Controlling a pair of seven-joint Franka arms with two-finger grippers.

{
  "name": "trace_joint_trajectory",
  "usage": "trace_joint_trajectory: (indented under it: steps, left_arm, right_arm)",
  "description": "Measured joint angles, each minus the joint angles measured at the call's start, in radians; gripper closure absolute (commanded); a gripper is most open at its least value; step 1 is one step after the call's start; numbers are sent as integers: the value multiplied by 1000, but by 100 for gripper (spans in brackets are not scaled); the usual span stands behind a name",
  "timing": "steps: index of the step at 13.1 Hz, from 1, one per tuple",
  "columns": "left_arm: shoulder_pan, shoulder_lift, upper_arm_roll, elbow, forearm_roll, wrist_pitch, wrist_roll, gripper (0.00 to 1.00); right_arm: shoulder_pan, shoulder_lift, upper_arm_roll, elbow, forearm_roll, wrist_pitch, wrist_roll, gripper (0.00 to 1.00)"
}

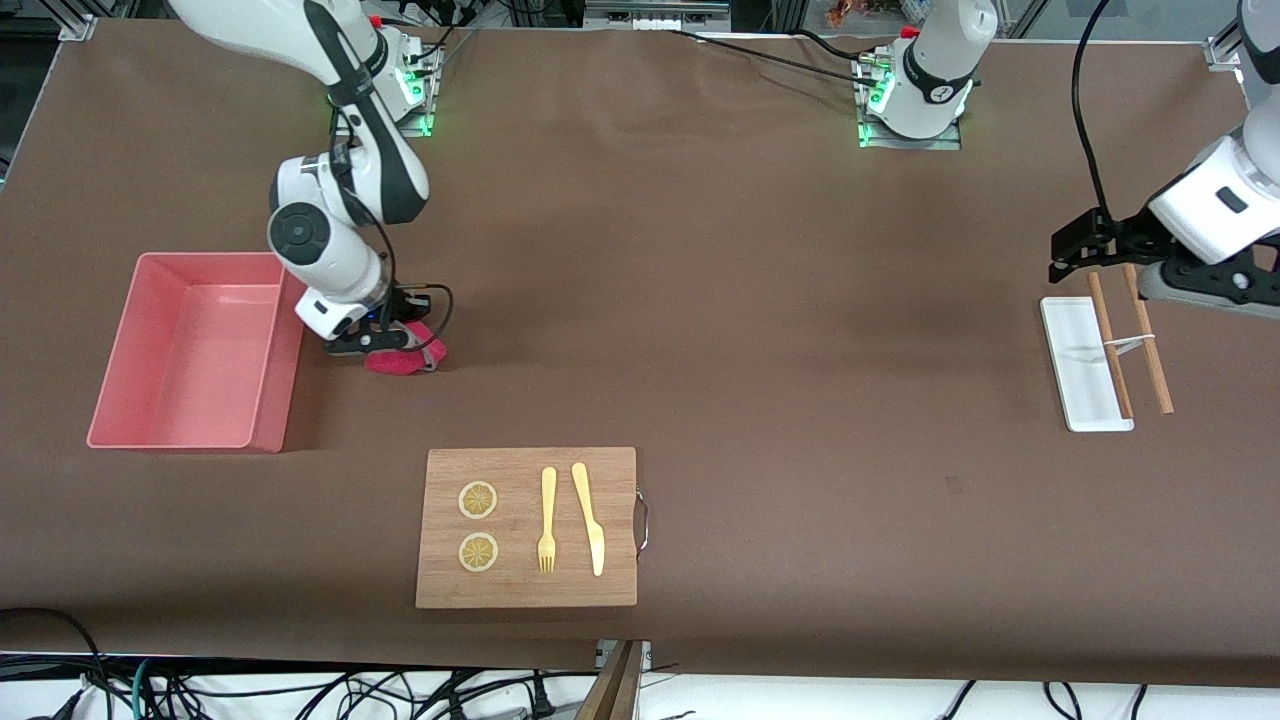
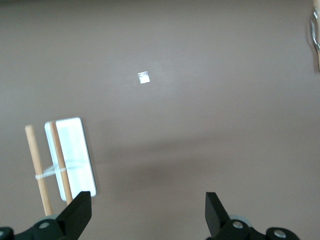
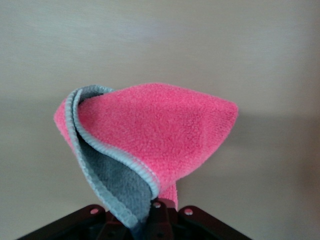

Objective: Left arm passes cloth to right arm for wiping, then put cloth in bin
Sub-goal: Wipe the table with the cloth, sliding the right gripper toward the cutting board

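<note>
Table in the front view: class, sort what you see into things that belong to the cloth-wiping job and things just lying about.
Job:
right gripper, shut on the cloth
bin, beside it
left gripper, open, waiting over the white tray

Lying about:
white tray, wooden sticks
cutting board: lemon slices, fork, knife

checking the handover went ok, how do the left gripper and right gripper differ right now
The left gripper is open and holds nothing; the right gripper is shut on the cloth.
The left gripper hangs over the white tray and wooden sticks at the left arm's end of the table; the right gripper is low at the table beside the bin.
The left arm waits; the right arm has the cloth at the brown tabletop.
Both grippers are black with two fingers.
</note>
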Motion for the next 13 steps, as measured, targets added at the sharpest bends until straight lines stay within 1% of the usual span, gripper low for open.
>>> trace_joint_trajectory:
  steps: [1,3,5,7,10,13]
  left_arm:
    - [15,-10,1,-3,0,0,-54,0]
    - [46,-22,2,-14,0,0,-86,0]
    - [63,-23,1,-45,0,0,-92,0]
    - [76,-23,-14,-66,0,2,-95,0]
    - [107,-23,-54,-69,0,4,-97,0]
    - [109,-23,-67,-69,0,4,-98,0]
  right_arm:
    - [1,1,39,10,1,0,71,100]
    - [8,9,119,47,1,0,231,100]
    - [43,38,168,105,2,0,391,100]
    - [106,87,181,180,2,-3,539,100]
    - [180,165,184,305,3,-36,703,100]
    - [194,192,181,400,19,-111,745,100]
